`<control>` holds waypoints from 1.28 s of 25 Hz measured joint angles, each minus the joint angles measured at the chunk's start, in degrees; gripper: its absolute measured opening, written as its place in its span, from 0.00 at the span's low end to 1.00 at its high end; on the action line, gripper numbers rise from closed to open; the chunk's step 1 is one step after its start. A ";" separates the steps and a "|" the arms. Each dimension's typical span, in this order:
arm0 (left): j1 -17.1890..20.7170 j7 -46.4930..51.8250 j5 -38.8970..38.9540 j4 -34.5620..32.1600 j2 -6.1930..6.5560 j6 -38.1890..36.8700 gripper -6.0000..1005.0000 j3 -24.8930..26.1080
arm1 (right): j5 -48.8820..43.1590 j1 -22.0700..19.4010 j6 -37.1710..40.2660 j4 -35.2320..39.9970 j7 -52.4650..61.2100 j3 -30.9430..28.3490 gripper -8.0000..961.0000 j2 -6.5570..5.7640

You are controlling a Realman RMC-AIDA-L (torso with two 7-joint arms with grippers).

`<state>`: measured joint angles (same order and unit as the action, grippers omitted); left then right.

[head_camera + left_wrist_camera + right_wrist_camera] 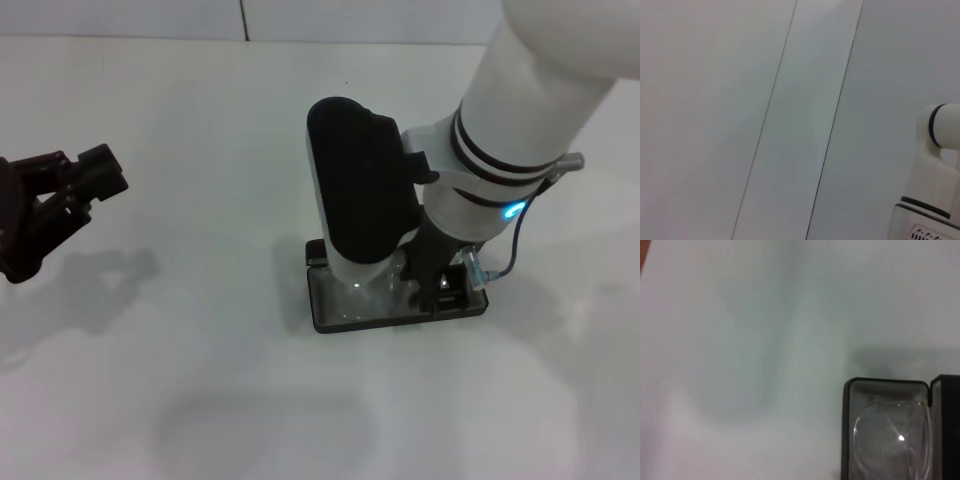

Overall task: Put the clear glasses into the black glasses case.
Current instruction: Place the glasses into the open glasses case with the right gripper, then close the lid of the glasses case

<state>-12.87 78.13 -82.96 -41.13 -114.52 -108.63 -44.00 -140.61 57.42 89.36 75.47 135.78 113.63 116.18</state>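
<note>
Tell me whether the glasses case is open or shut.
Open: the black glasses case shows its grey lining with the clear glasses lying inside.

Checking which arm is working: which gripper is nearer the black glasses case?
Right. The right gripper is down at the open black glasses case; the left gripper hangs far off to the left.

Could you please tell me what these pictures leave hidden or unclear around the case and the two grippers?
- Right gripper, head view: its own wrist hides the fingers.
- Case, head view: the arm covers most of it; right wrist view: cut off by the edge.
- Glasses: faint in the case; the arms cannot be traced.
- Left gripper: at the far left, partly cut off.
</note>
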 joint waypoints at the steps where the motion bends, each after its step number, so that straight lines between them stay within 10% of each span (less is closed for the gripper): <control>1: -0.02 0.00 0.00 0.00 0.00 -0.01 0.21 -0.12 | -1.36 -1.62 0.93 2.84 0.78 -0.08 0.25 0.00; 9: -0.60 0.00 0.07 -0.01 -0.27 -0.68 0.22 -0.21 | -5.06 -11.59 3.66 17.75 2.13 -2.03 0.25 0.00; 18: -2.60 1.28 0.70 -0.88 -1.25 -1.13 0.22 -2.23 | -0.40 -29.39 4.01 41.07 1.19 -18.53 0.25 -0.20; 26: -11.94 1.48 -6.51 -0.31 -5.32 3.68 0.23 -4.57 | 35.15 -46.33 -3.19 37.43 -12.71 -50.11 0.25 -0.19; 32: -21.18 0.41 -6.76 7.76 -5.31 13.86 0.23 -11.37 | 54.57 -47.46 4.08 12.09 -22.20 -71.55 0.26 -0.58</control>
<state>-34.05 78.54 -89.73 -33.37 -119.83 -94.77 -55.36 -86.05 9.96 93.43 87.56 113.59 42.08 115.61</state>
